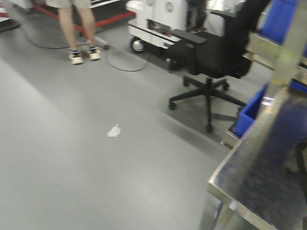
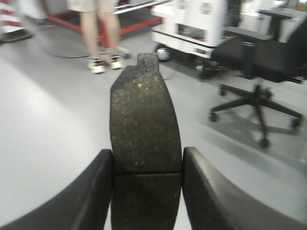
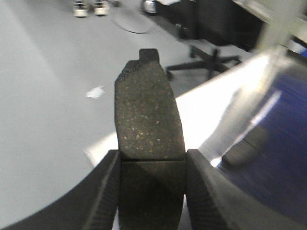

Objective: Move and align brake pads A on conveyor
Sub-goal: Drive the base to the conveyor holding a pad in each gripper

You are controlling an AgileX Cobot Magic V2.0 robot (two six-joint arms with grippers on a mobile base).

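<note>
Grey floor [image 1: 72, 158] fills most of the front view, with a scrap of white paper [image 1: 114, 130] lying near the middle. At upper left a person's legs [image 1: 76, 28] stand in pale shoes. A black office chair [image 1: 211, 52] sits at upper right in front of a white machine [image 1: 158, 19], and blue bins [image 1: 249, 115] show at the right edge. A shiny steel tabletop [image 1: 254, 182] cuts into the lower right corner.

On my left wrist view, the left fingers [image 2: 91, 191] are pinching the left pad [image 2: 144, 110] by its near end, one finger on each long edge. The pad runs up the middle of the frame, dark speckled face toward the camera. Its groove crosses just below the fingertips, and a small tab sits at the far end. Floor lies behind it, with the person's legs, the white machine and the office chair farther back.

On the right wrist view, the right fingers [image 3: 206, 191] pinch the right pad [image 3: 148, 105] the same way, centred, tab at the top. Behind it at right I see the tabletop edge, bright with glare and blurred.
</note>
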